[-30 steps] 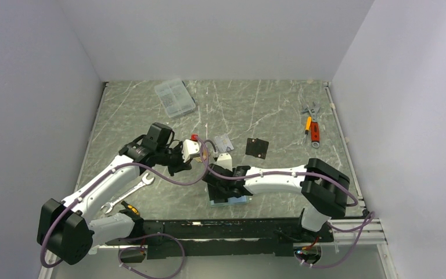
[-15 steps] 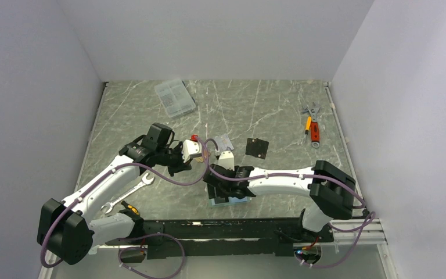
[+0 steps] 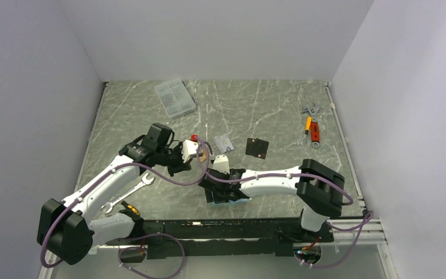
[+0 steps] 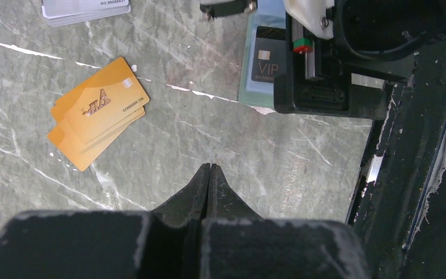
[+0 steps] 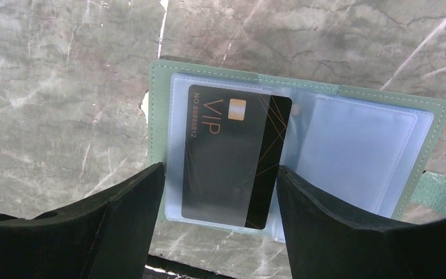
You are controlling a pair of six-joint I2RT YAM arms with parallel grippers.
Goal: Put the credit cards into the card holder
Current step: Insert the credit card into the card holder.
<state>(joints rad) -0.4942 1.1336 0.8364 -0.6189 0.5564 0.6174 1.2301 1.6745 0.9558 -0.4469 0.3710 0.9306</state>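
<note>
Closest to me, by the near edge of the dark green marble table [image 3: 267,107], lies the small grey-green folding card holder [image 5: 360,157]. It is spread open flat with its light blue inside facing up. A black plastic card with gold "VIP" letters [image 5: 232,157] sits in one of its clear pockets, a bit crooked, with one end poking out. My right gripper [image 5: 219,174] hangs right over that card. Its two fingers are wide apart, one on each side of the card, and they hold nothing. I cannot tell if they touch the holder.

A little further away, my left gripper [image 4: 209,168] is over bare table. Its fingers are pressed together with nothing between them. A small pile of orange-gold plastic cards [image 4: 99,119] lies near it, not touching it.

Further still lie the silvery-white plastic cards [image 3: 223,142], and just beside them a few overlapping black plastic cards [image 3: 257,147].

Far back sits a clear plastic box [image 3: 175,97].
</note>
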